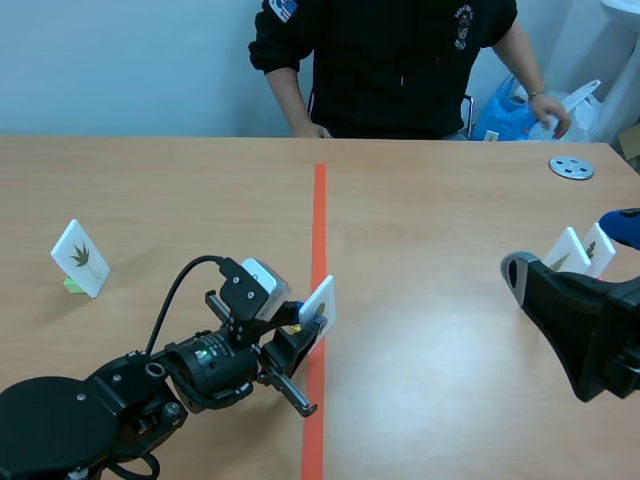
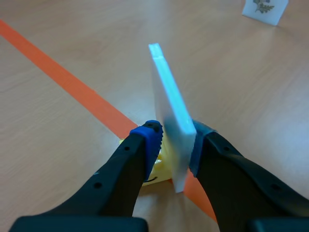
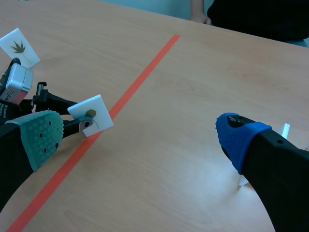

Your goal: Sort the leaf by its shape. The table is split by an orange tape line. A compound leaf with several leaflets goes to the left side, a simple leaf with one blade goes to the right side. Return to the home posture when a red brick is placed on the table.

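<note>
A white leaf card (image 1: 319,308) on a yellow stand (image 2: 161,170) stands right at the orange tape line (image 1: 318,250), and my left gripper (image 1: 298,335) is shut on it. From the left wrist the card (image 2: 171,126) shows edge-on between the blue pads. In the right wrist view the same card (image 3: 91,114) shows a small leaf picture whose shape I cannot make out. My right gripper (image 1: 545,300) hangs open at the right side, holding nothing, its fingers (image 3: 241,140) wide apart.
A card with a many-lobed leaf (image 1: 80,257) stands on a green base at the left. Two more leaf cards (image 1: 580,250) stand at the right, beside my right gripper. A grey disc (image 1: 571,168) lies far right. A person (image 1: 385,60) sits across the table.
</note>
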You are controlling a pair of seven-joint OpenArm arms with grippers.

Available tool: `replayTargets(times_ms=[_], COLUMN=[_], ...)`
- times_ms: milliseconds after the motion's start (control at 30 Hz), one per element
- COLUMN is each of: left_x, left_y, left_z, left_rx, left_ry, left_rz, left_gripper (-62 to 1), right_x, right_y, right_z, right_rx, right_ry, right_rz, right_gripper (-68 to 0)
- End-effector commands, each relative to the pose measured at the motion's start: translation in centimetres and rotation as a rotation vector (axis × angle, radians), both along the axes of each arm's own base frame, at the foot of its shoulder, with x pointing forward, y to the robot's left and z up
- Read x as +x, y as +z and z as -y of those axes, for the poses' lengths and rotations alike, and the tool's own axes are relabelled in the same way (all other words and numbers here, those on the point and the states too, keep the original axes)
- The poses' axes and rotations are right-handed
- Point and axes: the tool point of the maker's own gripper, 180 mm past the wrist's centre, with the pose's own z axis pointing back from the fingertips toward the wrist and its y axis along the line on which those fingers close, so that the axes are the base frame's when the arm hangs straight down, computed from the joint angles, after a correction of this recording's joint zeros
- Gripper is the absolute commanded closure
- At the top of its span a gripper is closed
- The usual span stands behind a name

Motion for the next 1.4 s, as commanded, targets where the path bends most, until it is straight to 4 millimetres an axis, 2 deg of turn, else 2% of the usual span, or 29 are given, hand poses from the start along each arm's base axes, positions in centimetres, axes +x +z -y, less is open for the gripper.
replayTargets(times_ms=[0, 67, 167, 333, 533, 633, 767, 1033, 1200, 1367], left_x=[0.8, 0.8, 0.6, 0.0, -0.6, -0.1, 1.5, 4.9, 5.1, 5.2], left_y=[1.4, 1.4, 1.5, 1.3, 3.7, 5.0, 5.6, 6.4, 5.5, 4.2], left_z=[0.4, 0.4, 0.3, 0.0, -0.7, -1.8, -5.2, -13.8, -18.0, -20.7], left_rx=[-0.044, -0.044, -0.053, -0.067, -0.153, -0.159, -0.139, -0.114, -0.093, -0.069], left_ry=[0.015, 0.015, 0.014, 0.022, 0.076, 0.136, 0.281, 0.575, 0.688, 0.75], left_rz=[0.036, 0.036, 0.042, 0.027, 0.007, 0.009, 0.008, 0.045, 0.028, 0.023], left_gripper=[-13.0, -11.4, -4.7, -4.6, -4.6, -4.6, -4.6, -4.6, -4.6, -4.6], right_x=[0.4, 0.4, 0.4, 0.4, 0.4, 0.4, 0.4, 0.4, 0.4, 0.5], right_y=[0.9, 0.9, 0.9, 0.9, 0.9, 0.9, 0.9, 0.9, 0.9, 1.0], right_z=[0.2, 0.2, 0.2, 0.2, 0.2, 0.2, 0.2, 0.2, 0.2, 0.2], right_rx=[0.021, 0.021, 0.021, 0.022, 0.023, 0.023, 0.023, 0.023, 0.023, 0.026], right_ry=[-0.011, -0.011, -0.011, -0.011, -0.011, -0.011, -0.011, -0.011, -0.011, -0.012], right_rz=[0.032, 0.032, 0.032, 0.034, 0.035, 0.036, 0.036, 0.036, 0.036, 0.036], right_gripper=[-67.9, -67.9, -67.9, -67.9, -67.9, -67.9, -67.9, -67.9, -67.9, -67.9])
